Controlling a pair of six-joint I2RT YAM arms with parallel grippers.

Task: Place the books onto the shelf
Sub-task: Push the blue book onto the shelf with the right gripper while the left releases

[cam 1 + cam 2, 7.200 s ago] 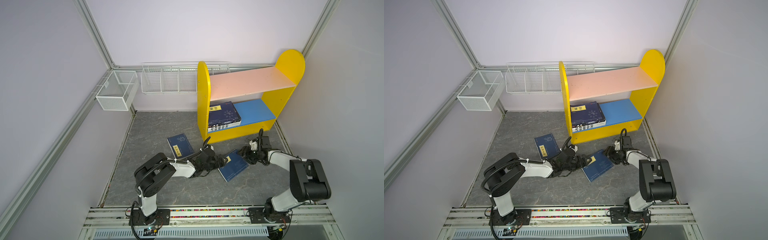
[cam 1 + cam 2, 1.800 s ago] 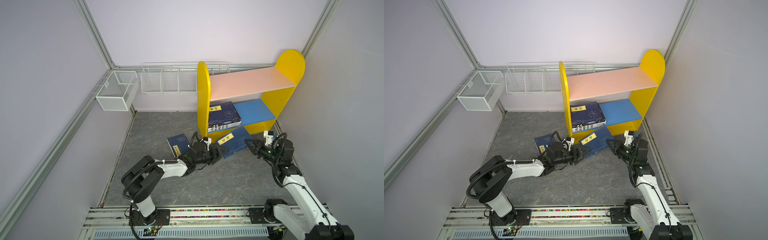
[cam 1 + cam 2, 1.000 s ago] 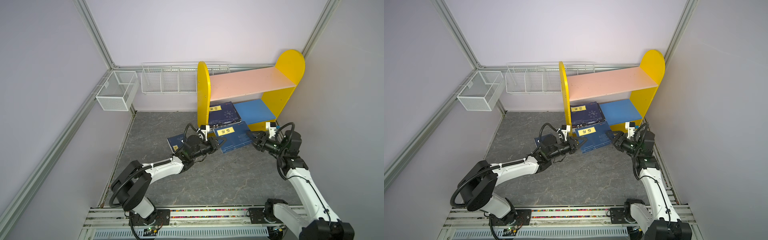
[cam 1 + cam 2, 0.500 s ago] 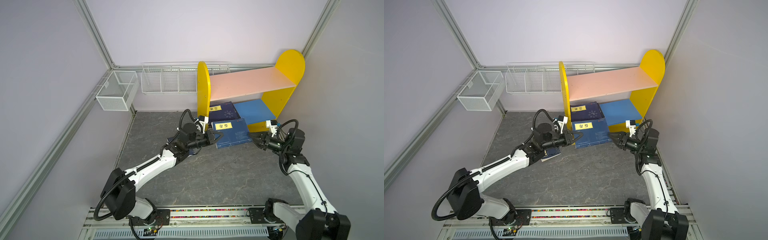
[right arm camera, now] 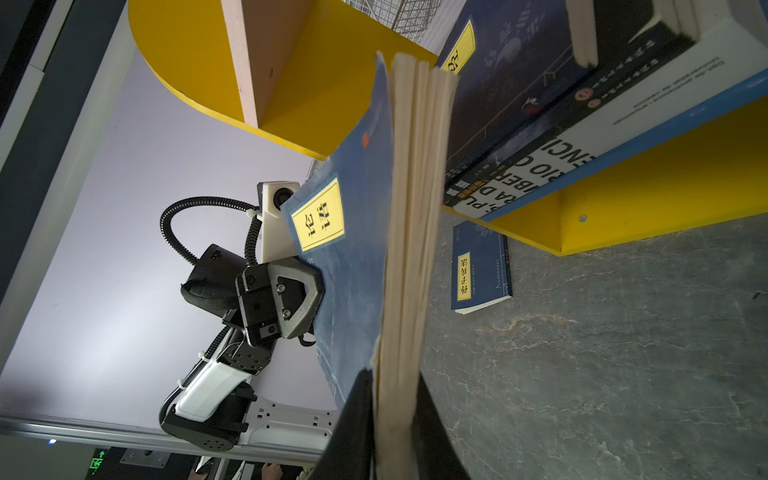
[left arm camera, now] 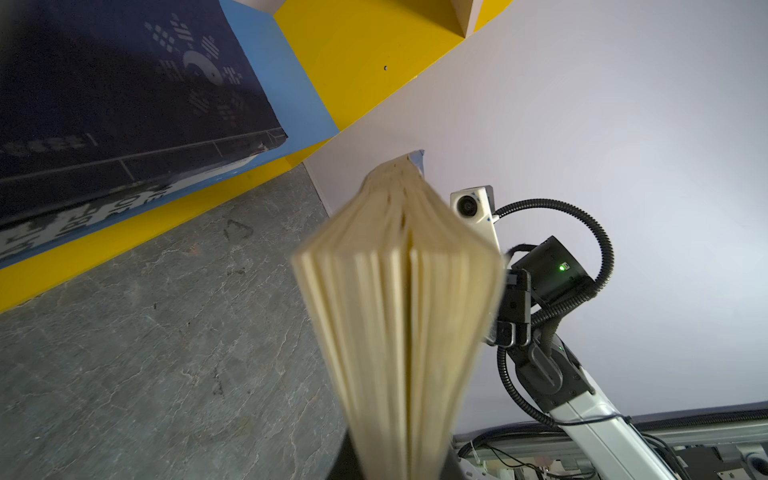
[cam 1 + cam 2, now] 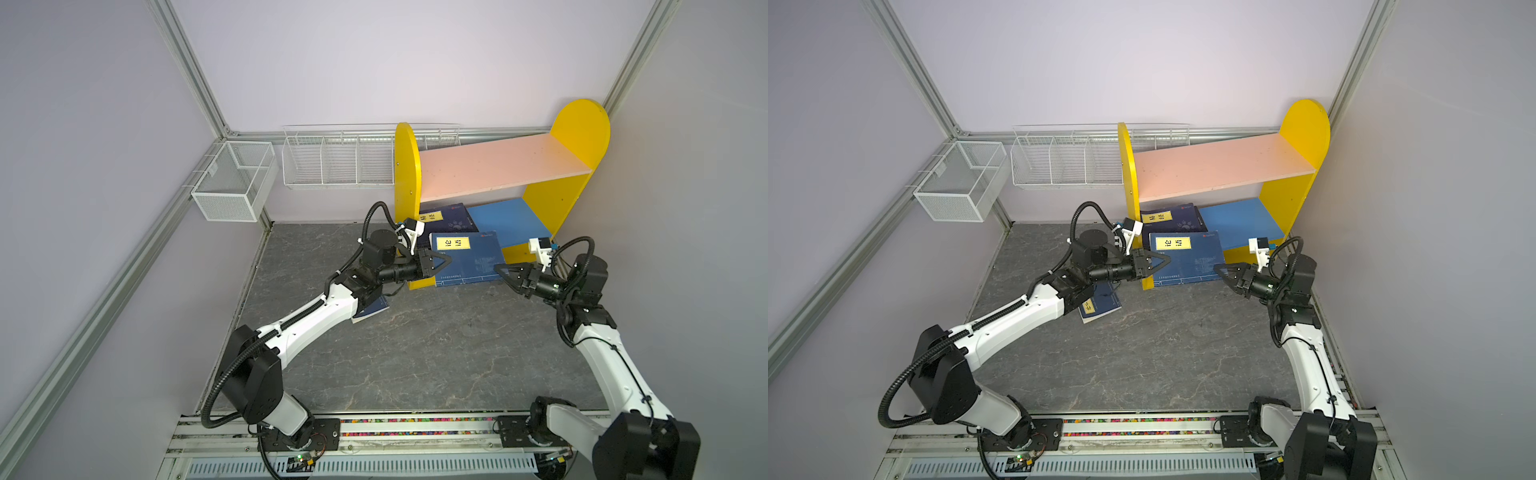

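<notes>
White mesh basket (image 7: 232,189), wider wire rack (image 7: 336,162) hang near back-left corner; grey marbled tabletop (image 7: 415,353).

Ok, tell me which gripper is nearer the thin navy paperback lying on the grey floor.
Left. The left gripper sits near the navy floor paperback, its arm passing over it; the right gripper is farther, across the lifted blue yellow-labelled book.

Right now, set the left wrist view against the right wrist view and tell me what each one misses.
Only the left wrist view: the right arm and its wrist camera. Only the right wrist view: the left gripper clamped on the held book's cover, its yellow label, and another book lying on the floor. Both: the held book's page edge, the shelf, the grey floor.
</notes>
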